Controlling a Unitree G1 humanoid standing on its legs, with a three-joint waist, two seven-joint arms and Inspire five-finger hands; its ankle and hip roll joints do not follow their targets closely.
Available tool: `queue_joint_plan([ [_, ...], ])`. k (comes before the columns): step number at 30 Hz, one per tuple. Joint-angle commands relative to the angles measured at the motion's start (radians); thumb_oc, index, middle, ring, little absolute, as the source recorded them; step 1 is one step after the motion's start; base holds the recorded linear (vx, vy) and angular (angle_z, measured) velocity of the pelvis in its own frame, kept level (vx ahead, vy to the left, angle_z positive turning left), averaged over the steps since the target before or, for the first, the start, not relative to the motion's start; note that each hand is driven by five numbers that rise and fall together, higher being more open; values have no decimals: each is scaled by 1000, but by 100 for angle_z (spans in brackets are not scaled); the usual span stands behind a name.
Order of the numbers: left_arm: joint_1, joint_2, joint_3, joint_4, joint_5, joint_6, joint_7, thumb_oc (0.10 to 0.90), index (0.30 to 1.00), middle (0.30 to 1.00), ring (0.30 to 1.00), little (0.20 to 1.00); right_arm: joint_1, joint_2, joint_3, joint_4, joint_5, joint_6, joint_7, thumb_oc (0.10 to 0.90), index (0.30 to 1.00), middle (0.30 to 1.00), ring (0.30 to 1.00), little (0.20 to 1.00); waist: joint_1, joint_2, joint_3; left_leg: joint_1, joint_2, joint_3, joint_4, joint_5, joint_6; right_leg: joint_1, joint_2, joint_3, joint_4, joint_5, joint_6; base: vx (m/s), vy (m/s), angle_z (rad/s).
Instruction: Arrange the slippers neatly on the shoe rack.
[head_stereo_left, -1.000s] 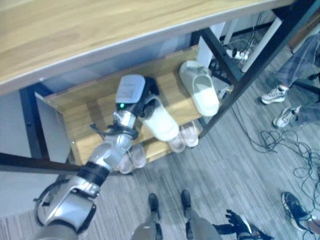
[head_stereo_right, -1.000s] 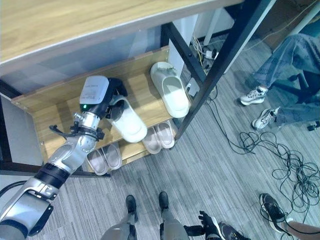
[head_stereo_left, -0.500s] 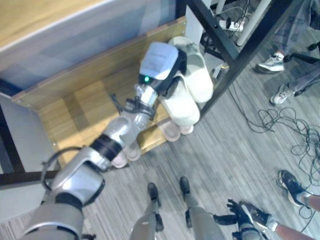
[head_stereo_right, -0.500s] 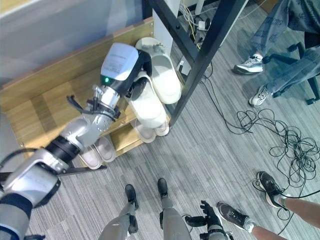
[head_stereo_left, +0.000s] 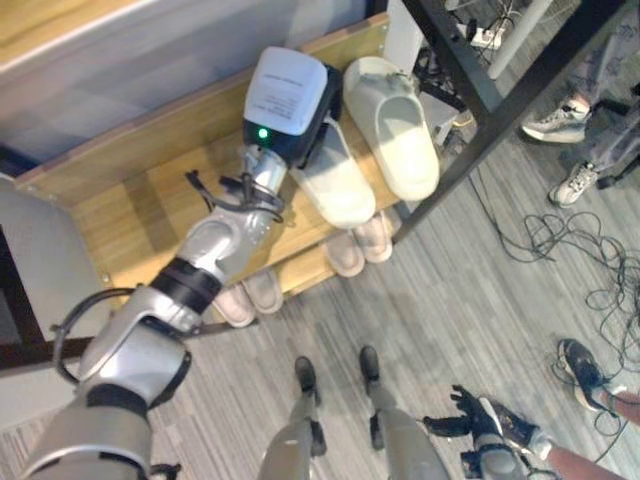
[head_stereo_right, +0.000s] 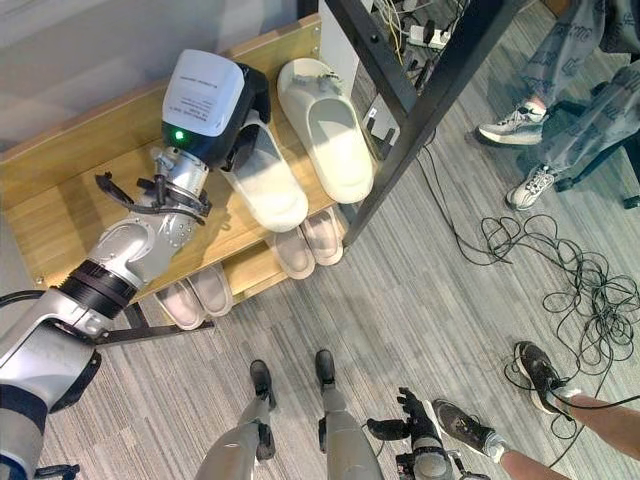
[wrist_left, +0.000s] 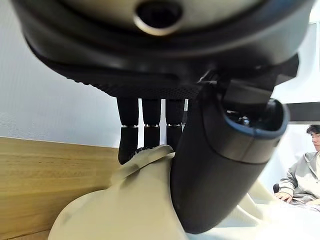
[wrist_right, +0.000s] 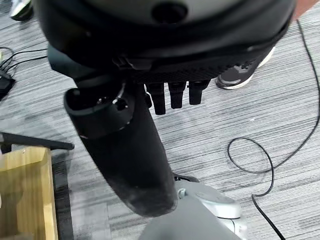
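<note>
Left hand (wrist_left: 210, 150) pinches a cream slipper (head_stereo_left: 335, 180) between thumb and fingers, resting it on the wooden shoe rack's (head_stereo_left: 150, 215) upper shelf just beside its mate (head_stereo_left: 400, 135) — likely to line up the pair — both smooth, rounded, soft-looking foam; right hand (wrist_right: 135, 150) hangs relaxed.

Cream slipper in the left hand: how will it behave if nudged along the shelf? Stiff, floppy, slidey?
The slipper looks thick and moulded, so probably keeps its shape. Likely light: the left hand pinches just its strap. Its flat sole on the smooth wooden shelf should slide, not tip, maybe twisting toward the neighbouring slipper.
</note>
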Motion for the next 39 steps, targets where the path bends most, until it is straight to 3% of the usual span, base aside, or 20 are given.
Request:
queue_joint_plan([
  [1, -233, -68, 24, 48, 5, -2, 73, 400, 300, 300, 300, 300, 37, -68, 0, 5, 22, -2, -27, 800, 900, 900, 900, 900, 2, -9, -49, -3, 16, -93, -7, -73, -70, -10, -91, -79, 6, -28, 119, -8, 6, 7],
  [9, -324, -128, -26, 109, -1, 3, 49, 400, 300, 300, 300, 300, 2, -68, 14, 24, 28, 5, -32, 800, 900, 900, 900, 900, -4, -4, -25, -25, 13, -90, -7, -65, -69, -34, -94, -73, 12, -22, 117, 0, 0, 0],
  [14, -413, -148, -102, 253, 48, 45, 45, 400, 300, 300, 300, 300, -28, -67, 30, 57, 33, 1, -43, 800, 900, 900, 900, 900, -13, 3, -9, -50, 12, -82, -7, -59, -66, -71, -93, -62, 18, -14, 117, -6, 1, 0],
  [15, -415, -149, -104, 256, 48, 45, 47, 449, 373, 373, 373, 373, -29, -66, 29, 57, 34, 1, -43, 800, 900, 900, 900, 900, -13, 3, -8, -50, 12, -81, -7, -59, -66, -72, -93, -62, 19, -14, 117, 0, 0, 0],
  [16, -419, -150, -110, 267, 51, 48, 42, 800, 900, 900, 900, 900, -34, -64, 34, 58, 33, 0, -44, 800, 900, 900, 900, 900, -11, 5, -8, -51, 12, -80, -7, -59, -66, -75, -93, -62, 20, -14, 117, 0, 0, 0],
  [26, -363, -193, -51, 280, 21, 71, 33, 800, 900, 900, 900, 900, -28, -51, 34, 64, 44, 5, -37, 800, 900, 900, 900, 900, -7, 14, -19, -39, 10, -84, -7, -64, -65, -61, -96, -73, 29, -26, 115, -2, -1, -1],
  [39, -287, -245, -26, 236, -5, 41, 17, 800, 900, 900, 900, 900, -34, -39, 25, 104, 49, 29, -27, 800, 900, 900, 900, 900, 3, 12, -39, -2, 1, -79, -7, -80, -60, -35, -108, -75, 49, -37, 115, -3, 0, 0],
])
